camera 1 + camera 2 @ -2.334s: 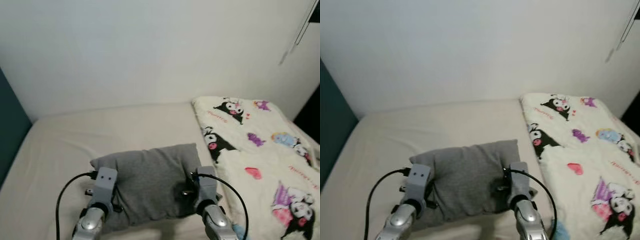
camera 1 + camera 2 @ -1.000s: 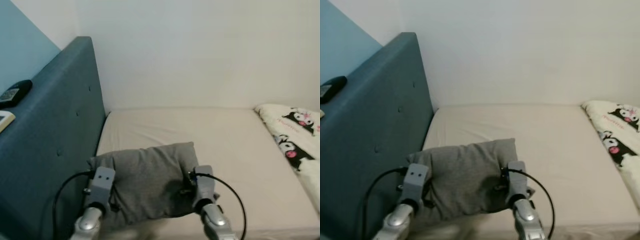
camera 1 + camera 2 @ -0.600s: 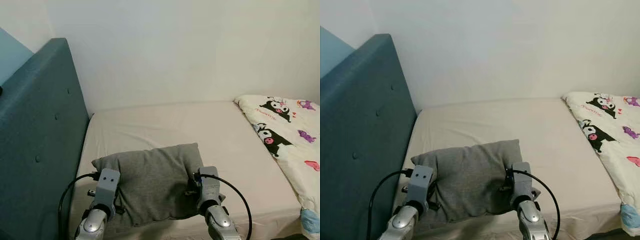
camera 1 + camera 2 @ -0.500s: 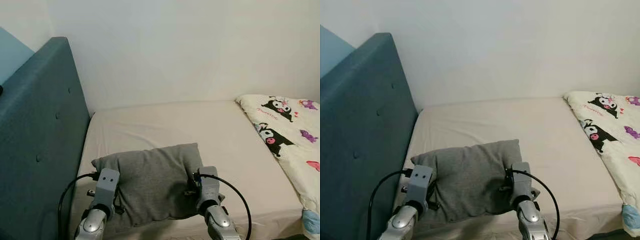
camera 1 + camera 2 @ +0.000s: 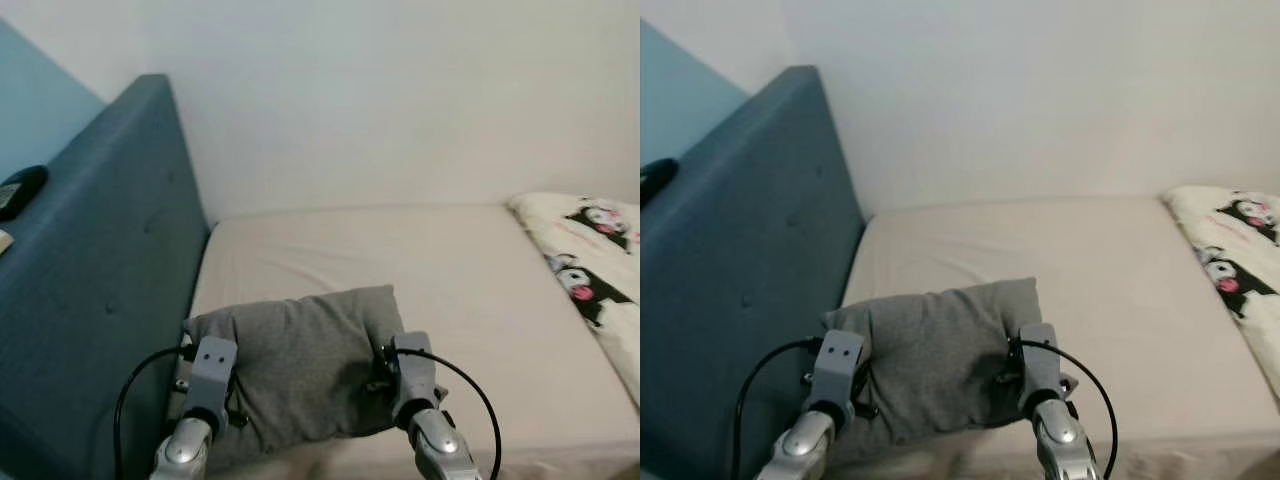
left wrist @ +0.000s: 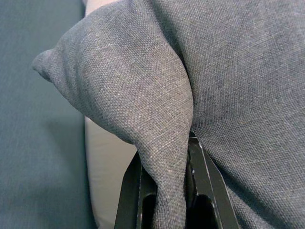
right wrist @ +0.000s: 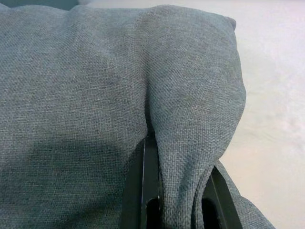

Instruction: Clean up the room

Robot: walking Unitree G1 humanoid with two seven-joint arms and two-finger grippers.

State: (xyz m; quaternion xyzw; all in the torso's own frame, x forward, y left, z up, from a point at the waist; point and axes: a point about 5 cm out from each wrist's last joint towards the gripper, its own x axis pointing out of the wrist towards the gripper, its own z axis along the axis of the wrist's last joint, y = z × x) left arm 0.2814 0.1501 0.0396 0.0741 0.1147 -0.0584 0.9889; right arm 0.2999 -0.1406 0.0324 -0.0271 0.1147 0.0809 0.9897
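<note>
A grey pillow [image 5: 300, 360] hangs between my two arms, above the near edge of a beige mattress [image 5: 450, 270]. My left gripper [image 6: 164, 179] is shut on a fold at the pillow's left end. My right gripper [image 7: 174, 174] is shut on a fold at its right end. In the head views, both wrists [image 5: 208, 375] [image 5: 410, 375] sit at the pillow's lower corners, with the fingers hidden by the fabric.
A tall teal padded headboard [image 5: 90, 280] stands at the left. A dark object [image 5: 20, 190] lies on top of it. A white blanket with cartoon prints [image 5: 600, 270] covers the right part of the bed. A white wall runs behind.
The camera has turned left since half a second ago: the headboard takes more of the picture and the printed blanket has slid toward the right edge. Both grippers still hold the pillow.
</note>
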